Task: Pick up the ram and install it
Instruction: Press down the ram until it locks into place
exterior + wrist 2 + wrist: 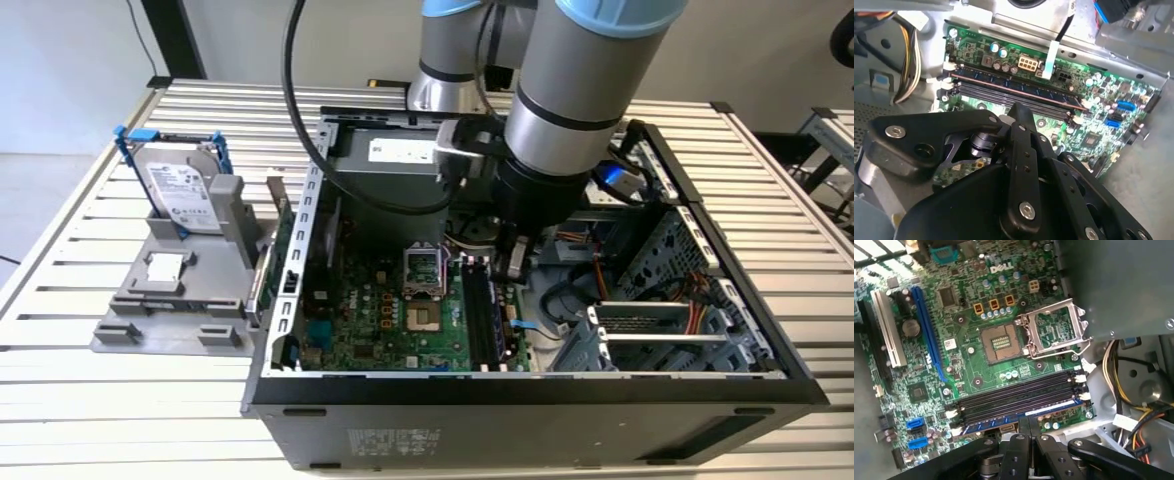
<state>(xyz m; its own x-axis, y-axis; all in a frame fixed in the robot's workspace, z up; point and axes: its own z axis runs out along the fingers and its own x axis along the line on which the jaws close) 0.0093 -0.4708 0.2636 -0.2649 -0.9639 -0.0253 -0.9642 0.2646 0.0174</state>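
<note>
The arm reaches down into an open metal computer case [534, 385] that lies on a slatted pale tabletop [80, 400]. Its black pincer [513, 262] hangs low over the green motherboard [387, 320], right above the row of long black memory slots [483, 320].

In the first wrist view the ram [1019, 418] appears as a thin bluish strip lying along the outermost slot, nearest the pincer [1029, 440], with white end clips [1083, 396] beside it; it seems to sit in the slot, though whether fully home is hard to judge. The second wrist view shows the same narrow stick [1019, 92] edge-on, reddish along its top.

The pincer's flat black fingers [1019, 450] stand close together, nearly touching, directly over the ram; whether they grip its edge I cannot tell.

Beside the case, on the exterior view's left, a silver hard drive [180, 190] stands in a blue bracket on a grey holder [174, 300].
</note>
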